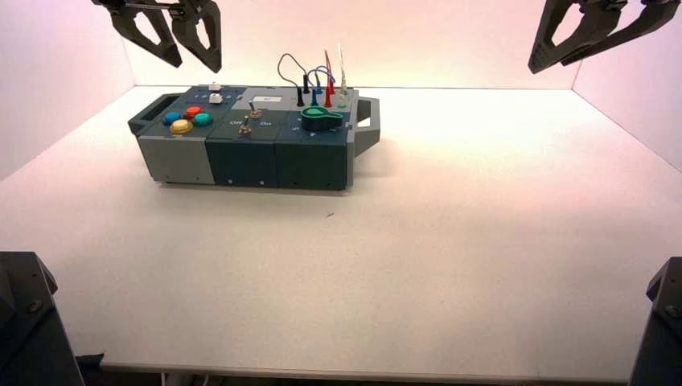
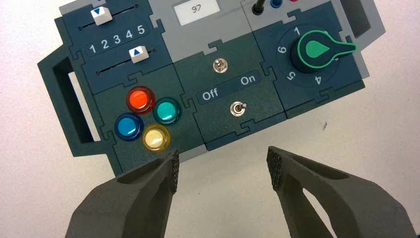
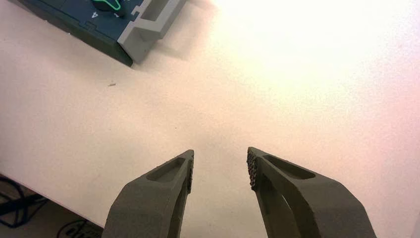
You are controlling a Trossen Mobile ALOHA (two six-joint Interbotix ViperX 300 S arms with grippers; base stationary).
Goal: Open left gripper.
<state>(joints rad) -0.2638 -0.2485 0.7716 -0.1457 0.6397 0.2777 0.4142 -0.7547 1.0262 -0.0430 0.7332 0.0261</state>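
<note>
My left gripper (image 1: pixel 195 63) hangs high at the back left, above the box's left end. It is black with two short pointed slotted fingers. In the left wrist view the left gripper (image 2: pixel 223 162) is open and empty, its jaws wide apart. It looks down on the table just in front of the box (image 2: pixel 218 84), touching nothing. My right gripper (image 1: pixel 552 64) is parked high at the back right. In the right wrist view it (image 3: pixel 221 157) is open and empty over bare table.
The box (image 1: pixel 249 153) stands left of centre. On top are red (image 2: pixel 140 99), green (image 2: pixel 167 110), blue (image 2: pixel 129 126) and yellow (image 2: pixel 156 137) buttons, two sliders (image 2: pixel 138 53), two toggle switches (image 2: pixel 238 108), a green knob (image 2: pixel 319 49), a display reading 97 (image 2: pixel 196 11) and wires (image 1: pixel 314 80).
</note>
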